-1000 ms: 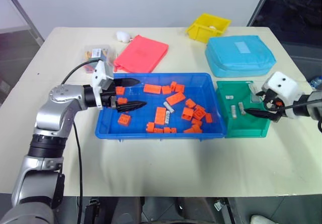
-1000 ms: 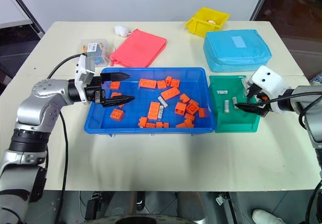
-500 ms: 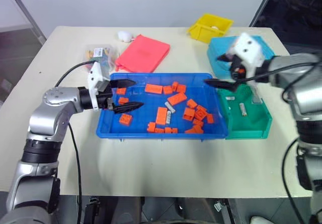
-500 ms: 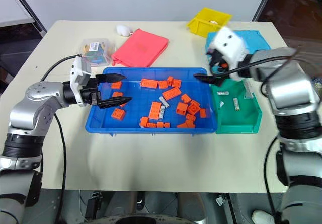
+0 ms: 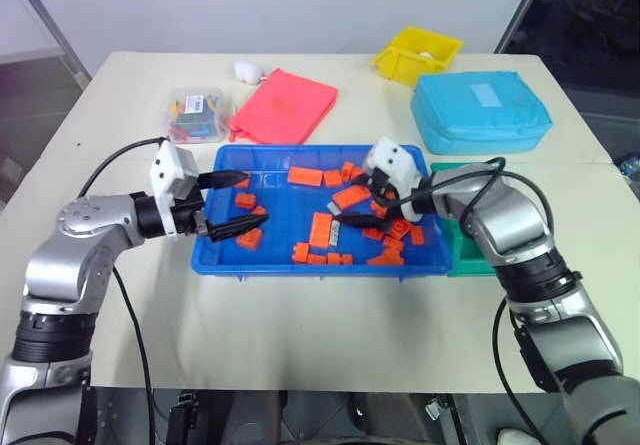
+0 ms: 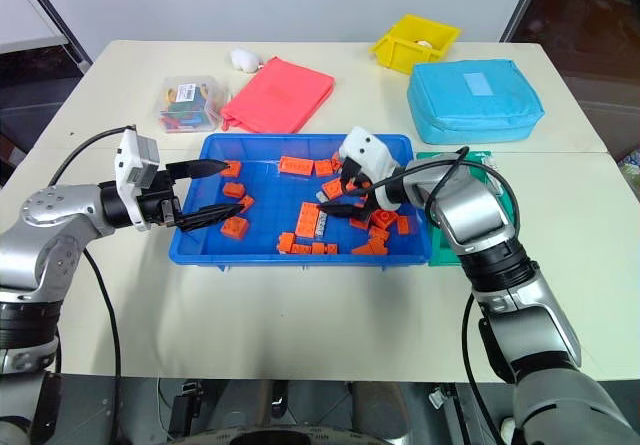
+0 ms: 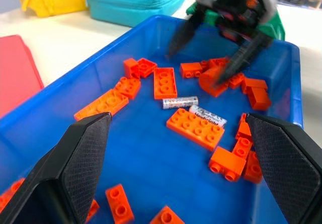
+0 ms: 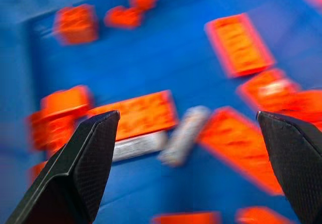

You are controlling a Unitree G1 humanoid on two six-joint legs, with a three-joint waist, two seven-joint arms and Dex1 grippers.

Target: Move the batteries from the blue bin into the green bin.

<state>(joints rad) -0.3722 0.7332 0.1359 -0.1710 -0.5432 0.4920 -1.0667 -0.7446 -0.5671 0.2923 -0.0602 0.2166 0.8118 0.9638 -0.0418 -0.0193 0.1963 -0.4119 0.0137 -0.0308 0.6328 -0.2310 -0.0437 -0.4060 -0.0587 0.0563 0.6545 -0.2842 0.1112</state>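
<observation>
The blue bin (image 5: 300, 268) holds many orange bricks (image 5: 320, 229) and two silvery batteries (image 7: 180, 102) lying side by side near its middle. My right gripper (image 5: 352, 203) hangs open just above those batteries (image 8: 183, 133), which lie between its fingers with nothing gripped. It also appears in the left wrist view (image 7: 193, 65). My left gripper (image 5: 255, 199) is open and empty over the bin's left end, pointing right. The green bin (image 5: 461, 255) sits against the blue bin's right side, mostly hidden behind my right arm.
At the back of the table are a yellow bin (image 5: 414, 53), a light-blue soft case (image 5: 480, 112), a red pouch (image 5: 282, 105), a clear box of coloured bits (image 5: 195, 114) and a small white object (image 5: 245, 71). Bare table lies in front of the bins.
My right gripper swung left from over the green bin to the middle of the blue bin, staying open. My left gripper drew back slightly toward the bin's left end.
</observation>
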